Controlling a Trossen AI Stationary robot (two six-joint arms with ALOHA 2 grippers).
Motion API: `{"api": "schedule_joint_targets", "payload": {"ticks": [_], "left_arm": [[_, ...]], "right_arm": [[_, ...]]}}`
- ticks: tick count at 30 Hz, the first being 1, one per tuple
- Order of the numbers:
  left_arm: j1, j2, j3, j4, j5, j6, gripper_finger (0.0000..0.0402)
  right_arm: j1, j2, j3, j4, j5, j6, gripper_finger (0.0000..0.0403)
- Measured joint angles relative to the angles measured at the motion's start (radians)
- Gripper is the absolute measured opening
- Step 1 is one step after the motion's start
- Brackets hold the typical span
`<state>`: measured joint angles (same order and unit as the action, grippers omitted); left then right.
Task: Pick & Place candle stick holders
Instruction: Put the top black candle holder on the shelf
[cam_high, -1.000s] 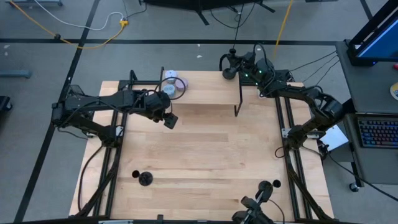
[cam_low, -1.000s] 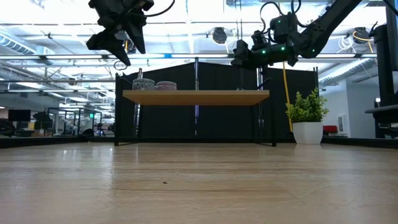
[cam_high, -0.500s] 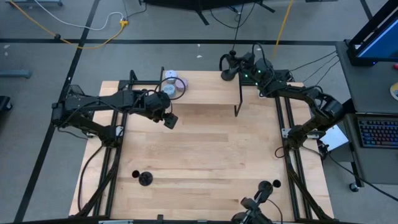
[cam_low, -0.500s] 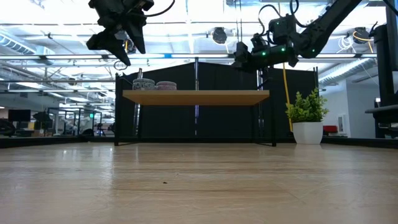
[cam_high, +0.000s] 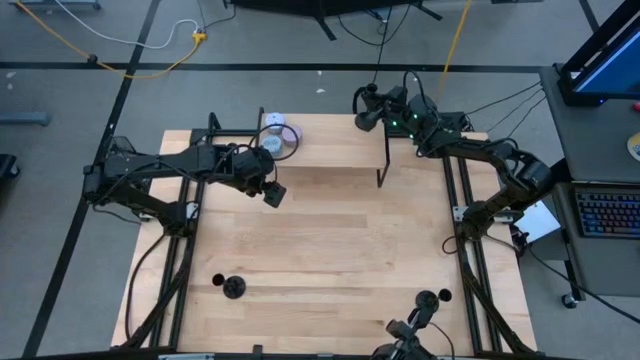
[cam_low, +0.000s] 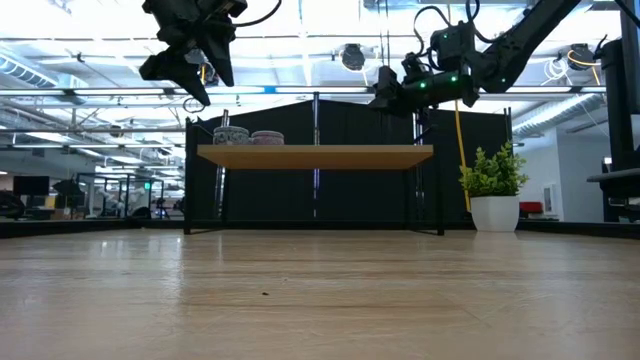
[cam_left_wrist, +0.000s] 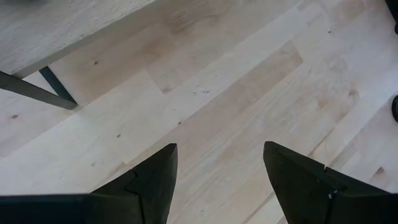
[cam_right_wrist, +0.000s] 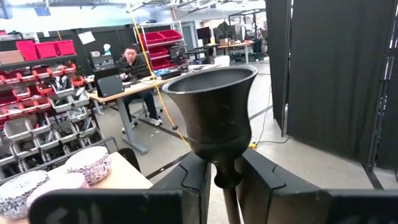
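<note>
My right gripper (cam_high: 366, 104) is shut on a matte-black candle stick holder (cam_right_wrist: 211, 112), high above the far right corner of the wooden shelf (cam_high: 330, 145). In the low view the gripper (cam_low: 384, 88) is above the shelf top (cam_low: 315, 156). Two more black holders stand on the table near its near edge, one at the left (cam_high: 235, 288) and one at the right (cam_high: 428, 300). My left gripper (cam_high: 272, 192) is open and empty, raised over bare table in front of the shelf; it also shows in its wrist view (cam_left_wrist: 217, 149). My right gripper pinches the holder's thin stem (cam_right_wrist: 224, 177) just below the cup, between its two fingers (cam_right_wrist: 186, 180). The fingers come level from the table's right side, across the stem. The holder is upright, cup up, lifted clear; its base is hidden below the fingers.
Pastel candle tins (cam_high: 277, 140) sit on the shelf's left end, also seen in the right wrist view (cam_right_wrist: 87, 163). The shelf stands on thin black legs (cam_high: 384, 160) at the table's far side. A camera mount (cam_high: 410, 335) is at the near edge. A potted plant (cam_low: 492, 195) stands beyond the table.
My right gripper has barely moved with the holder, still shut on it. My left arm has kept still.
</note>
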<state>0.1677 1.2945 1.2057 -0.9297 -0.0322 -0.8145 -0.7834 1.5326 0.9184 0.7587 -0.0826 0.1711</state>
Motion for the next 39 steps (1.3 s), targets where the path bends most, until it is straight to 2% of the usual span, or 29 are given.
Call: {"api": "schedule_joint_targets", "payload": {"ticks": [18, 28, 39], "left_arm": [[0.000, 0.000, 0.000, 0.000, 0.000, 0.008, 0.0246], [0.000, 0.000, 0.000, 0.000, -0.001, 0.008, 0.0246], [0.001, 0.000, 0.000, 0.000, -0.003, 0.007, 0.0246]], "right_arm": [[0.000, -0.001, 0.000, 0.042, -0.001, 0.026, 0.0057], [0.000, -0.012, 0.000, 0.005, -0.002, 0.020, 0.0057], [0.000, -0.097, 0.000, -0.113, -0.001, -0.056, 0.0057]]}}
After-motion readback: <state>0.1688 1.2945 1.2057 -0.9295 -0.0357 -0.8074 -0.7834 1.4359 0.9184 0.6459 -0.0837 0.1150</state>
